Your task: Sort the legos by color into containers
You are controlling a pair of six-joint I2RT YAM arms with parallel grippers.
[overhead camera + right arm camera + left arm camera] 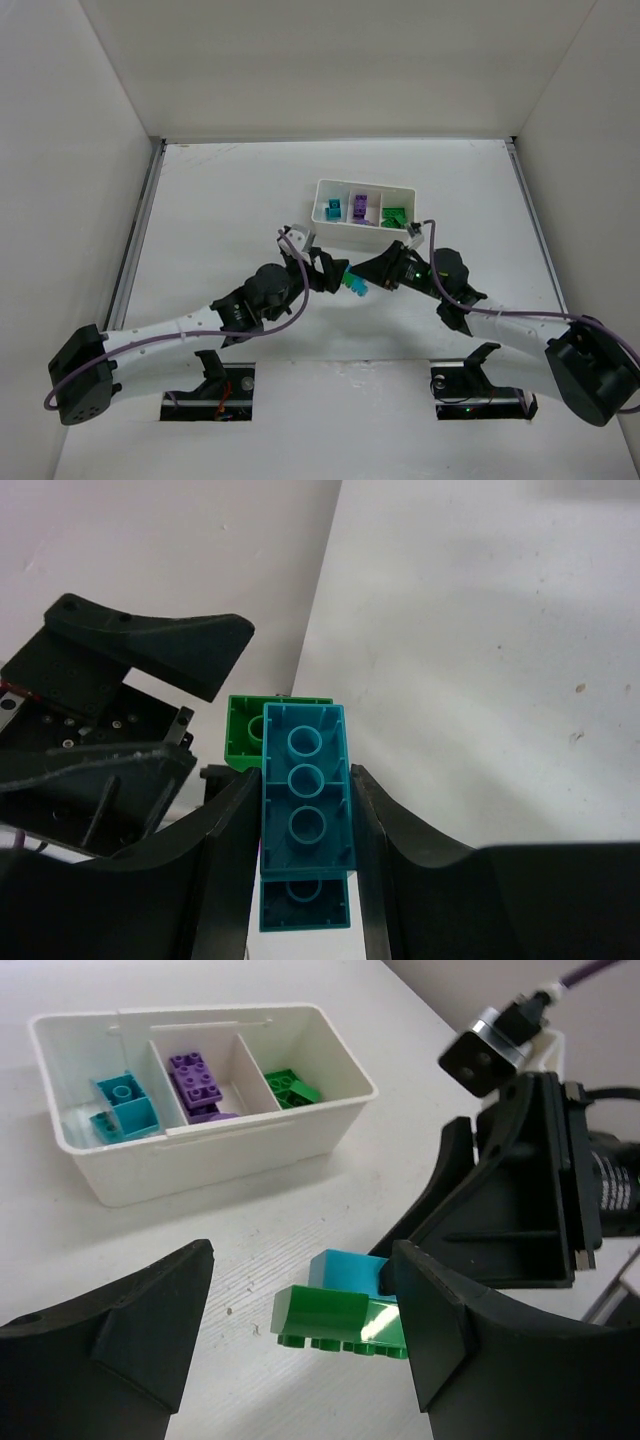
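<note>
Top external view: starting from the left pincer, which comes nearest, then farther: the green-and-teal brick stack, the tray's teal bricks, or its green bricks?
1. Green-and-teal plastic brick stack, just beside the left pincer.
2. Teal plastic bricks, left compartment of the white plastic tray.
3. Green plastic bricks, its right compartment.

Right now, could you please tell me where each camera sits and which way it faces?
Top external: above and behind the arms, looking down on the table; left arm, right arm and white tray show.
Left wrist: on the left arm, facing across the table to the tray; its own open fingers frame the view.
Right wrist: on the right arm, looking along its fingers, shut on the teal-and-green brick stack.
Shared: both wrist views show that stack; left sees the right gripper, right the left gripper.
</note>
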